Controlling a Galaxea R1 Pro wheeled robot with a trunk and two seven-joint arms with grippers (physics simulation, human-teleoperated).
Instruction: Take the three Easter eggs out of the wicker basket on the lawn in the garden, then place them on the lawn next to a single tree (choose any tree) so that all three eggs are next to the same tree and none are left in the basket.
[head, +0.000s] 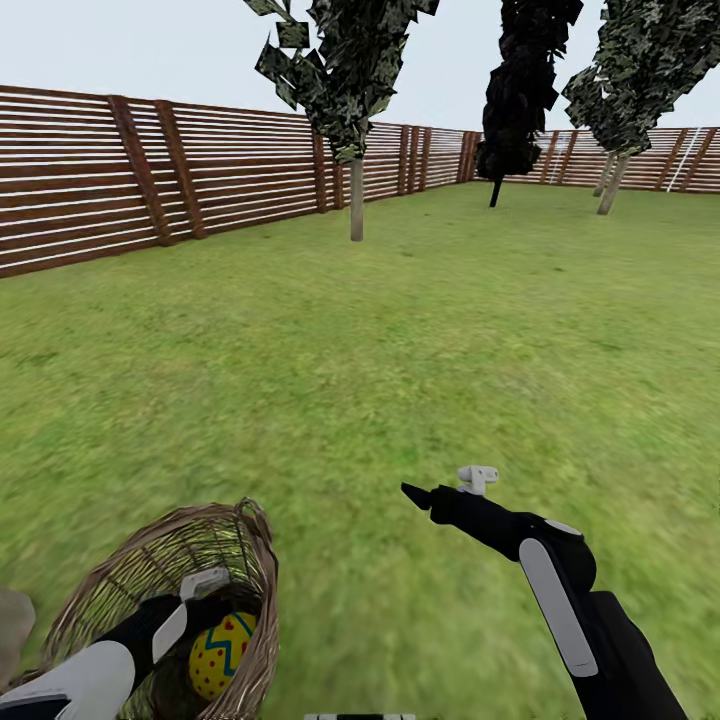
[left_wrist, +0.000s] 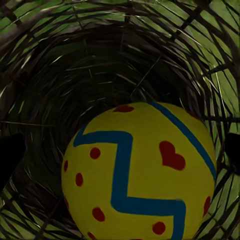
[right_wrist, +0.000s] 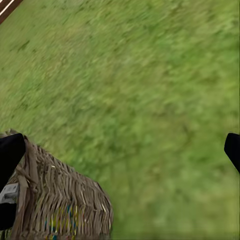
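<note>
The wicker basket stands on the lawn at the bottom left of the head view. My left gripper reaches down into it, open. One yellow Easter egg with a blue zigzag and red dots lies just below it. In the left wrist view that egg sits close between the spread dark fingers, with no contact visible. I see no other eggs. My right gripper hovers open over bare grass to the right of the basket.
A brown slatted fence rings the garden. Far ahead stand a thin-trunked tree, a black conifer and another leaning tree. A grey-tan shape touches the left edge beside the basket.
</note>
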